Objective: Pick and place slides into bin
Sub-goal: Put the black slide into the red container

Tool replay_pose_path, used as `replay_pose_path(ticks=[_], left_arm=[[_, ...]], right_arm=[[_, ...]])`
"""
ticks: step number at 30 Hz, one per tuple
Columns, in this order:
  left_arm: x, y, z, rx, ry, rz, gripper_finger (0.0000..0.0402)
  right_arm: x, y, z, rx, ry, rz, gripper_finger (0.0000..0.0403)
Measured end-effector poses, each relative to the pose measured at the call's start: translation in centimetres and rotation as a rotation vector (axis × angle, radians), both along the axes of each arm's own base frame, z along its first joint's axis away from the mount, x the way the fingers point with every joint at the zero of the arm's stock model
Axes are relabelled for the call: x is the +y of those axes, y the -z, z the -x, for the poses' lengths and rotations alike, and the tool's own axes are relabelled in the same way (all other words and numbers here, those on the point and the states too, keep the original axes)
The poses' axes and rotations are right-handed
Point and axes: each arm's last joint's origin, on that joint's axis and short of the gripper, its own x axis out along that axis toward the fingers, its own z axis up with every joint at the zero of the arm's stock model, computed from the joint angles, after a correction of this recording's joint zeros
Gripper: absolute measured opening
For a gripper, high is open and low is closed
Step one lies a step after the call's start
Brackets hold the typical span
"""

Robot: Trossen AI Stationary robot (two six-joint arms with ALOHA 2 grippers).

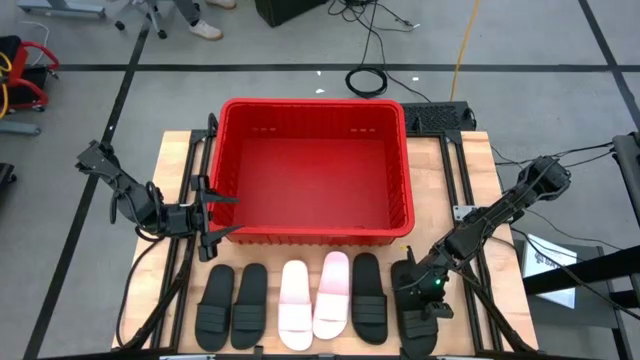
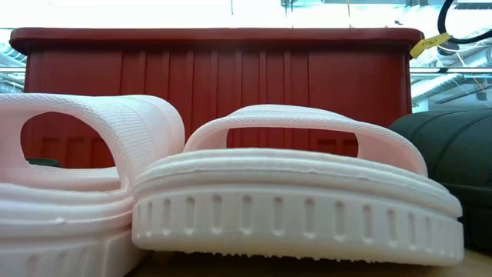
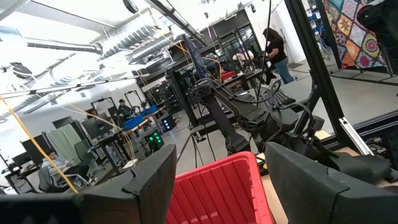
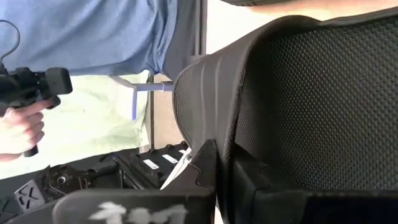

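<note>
The bin (image 1: pixel 312 170) sits at the back middle of the table (image 1: pixel 472 170), and from above its red floor shows bare: no slide is in it yet, so the task is at its very start. All six slides lie in a row along the table's near edge, in front of the bin: two black ones (image 1: pixel 232 303) at the left, the two pale ones (image 1: pixel 314 298) in the middle, another black one (image 1: pixel 367 295) beside them, and the sixth black slide (image 1: pixel 420 320) at the right end, partly under the right arm. The right gripper (image 1: pixel 413 283) is down on that last slide; in its wrist view the jaws have closed narrow on the edge of the slide's textured strap (image 4: pixel 311 99), so it seems the first pick is just being made. Lifting it, carrying it over the rim and dropping it are left, then the same for the other five. The left gripper (image 1: pixel 212 214) waits at the bin's left front corner, its fingers spread wide and holding nothing. Beyond the table, the right wrist view shows a person's hand (image 4: pixel 18 127) on a dark device.
</note>
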Motion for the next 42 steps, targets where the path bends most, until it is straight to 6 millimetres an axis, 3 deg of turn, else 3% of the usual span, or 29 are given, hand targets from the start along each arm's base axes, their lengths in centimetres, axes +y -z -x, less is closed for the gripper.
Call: replay_pose_path(ticks=[13,22,36,42], left_arm=[[0.0,0.0,0.0,0.000,0.000,0.000,0.0253],[0.0,0.0,0.0,0.000,-0.001,-0.005,0.0253],[0.0,0.0,0.0,-0.001,-0.001,-0.004,0.0253],[0.0,0.0,0.0,0.000,-0.001,-0.006,0.0253]], right_arm=[[-0.9,-2.7,-1.0,-0.171,0.000,-0.152,0.0005],[-2.3,-5.1,-1.8,-0.428,0.008,-0.208,0.0004],[-2.5,-8.0,-3.2,-0.743,-0.089,-0.142,0.0004],[-2.8,-10.1,-3.9,-0.834,-0.155,-0.054,0.0004]])
